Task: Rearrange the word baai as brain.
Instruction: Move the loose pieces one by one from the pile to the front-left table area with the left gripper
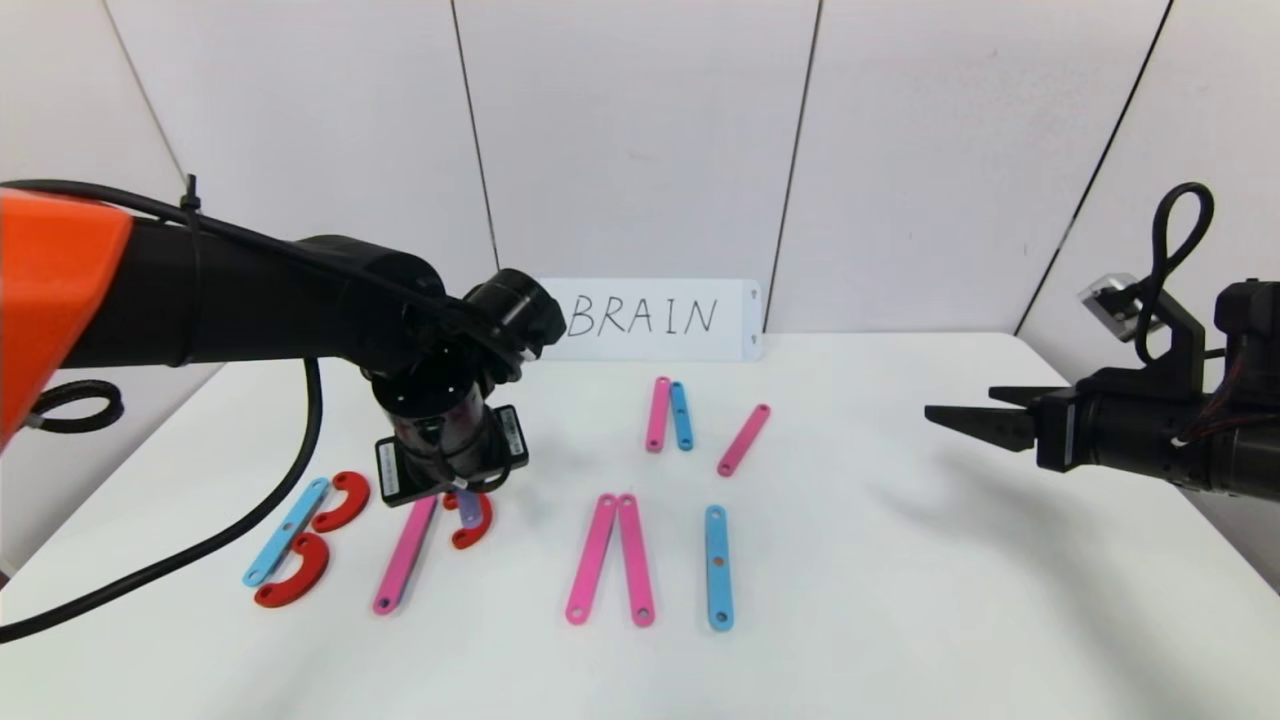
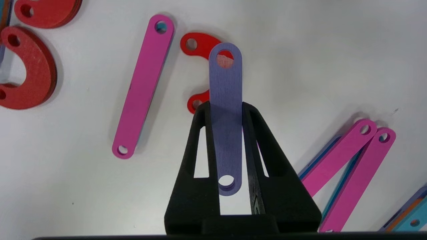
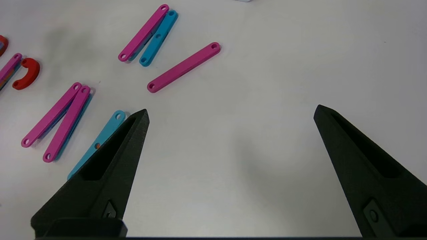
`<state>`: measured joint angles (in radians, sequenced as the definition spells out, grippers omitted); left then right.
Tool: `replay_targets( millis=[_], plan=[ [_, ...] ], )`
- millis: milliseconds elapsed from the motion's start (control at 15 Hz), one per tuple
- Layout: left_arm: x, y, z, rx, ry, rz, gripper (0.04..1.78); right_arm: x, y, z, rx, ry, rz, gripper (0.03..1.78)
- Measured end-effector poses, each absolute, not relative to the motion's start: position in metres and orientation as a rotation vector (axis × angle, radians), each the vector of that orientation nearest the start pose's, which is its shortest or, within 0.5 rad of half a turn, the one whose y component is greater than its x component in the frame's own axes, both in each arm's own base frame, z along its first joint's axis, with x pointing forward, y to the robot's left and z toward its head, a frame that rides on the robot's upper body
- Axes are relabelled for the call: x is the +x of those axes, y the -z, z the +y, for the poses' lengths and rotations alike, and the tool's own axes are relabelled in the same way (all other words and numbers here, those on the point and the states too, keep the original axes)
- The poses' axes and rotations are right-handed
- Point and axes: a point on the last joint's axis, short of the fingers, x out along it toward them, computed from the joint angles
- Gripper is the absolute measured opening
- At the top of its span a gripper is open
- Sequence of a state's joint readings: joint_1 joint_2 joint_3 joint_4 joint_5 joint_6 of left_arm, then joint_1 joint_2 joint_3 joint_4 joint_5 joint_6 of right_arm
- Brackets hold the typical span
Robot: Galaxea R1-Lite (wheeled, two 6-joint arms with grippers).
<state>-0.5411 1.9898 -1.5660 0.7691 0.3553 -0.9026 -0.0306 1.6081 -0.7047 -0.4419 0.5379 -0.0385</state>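
Note:
The letters lie flat on the white table [image 1: 900, 600]. At the left are a blue bar [image 1: 287, 530] and two red curves [image 1: 342, 500] [image 1: 295, 572]. Beside them are a pink bar [image 1: 405, 553] and a red curve [image 1: 475, 525]. My left gripper [image 1: 462, 500] points down there, shut on a purple bar [image 2: 225, 100] that it holds just over that red curve [image 2: 196, 45], next to the pink bar [image 2: 143, 86]. Two pink bars [image 1: 592, 572] [image 1: 636, 572] form a narrow wedge, with a blue bar [image 1: 718, 566] beside them. My right gripper [image 1: 958, 403] is open and empty, above the table's right side.
Farther back lie a pink bar [image 1: 657, 413], a blue bar [image 1: 682, 415] and a slanted pink bar [image 1: 743, 439]. A white card with handwritten BRAIN [image 1: 650, 318] leans on the back wall. The left arm's cable trails over the table's left side.

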Motion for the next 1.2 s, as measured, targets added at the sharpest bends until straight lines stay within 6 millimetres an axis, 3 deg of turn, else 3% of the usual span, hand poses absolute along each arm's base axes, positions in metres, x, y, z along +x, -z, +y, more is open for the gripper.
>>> replay_targets(
  millis=[333,867,1200],
  plan=[
    [0.275,-0.165,-0.169,-0.310,-0.366,1.079,0.28,0.267,-0.166,0.003,0.094,-0.506,0.435,1.73],
    [0.264,-0.133,-0.168,-0.335,-0.356,1.109,0.28,0.268,-0.165,0.004,0.095,-0.509,0.440,1.73],
    [0.263,-0.123,-0.169,-0.319,-0.373,1.119,0.28,0.268,-0.164,0.004,0.095,-0.509,0.442,1.73]
  ],
)
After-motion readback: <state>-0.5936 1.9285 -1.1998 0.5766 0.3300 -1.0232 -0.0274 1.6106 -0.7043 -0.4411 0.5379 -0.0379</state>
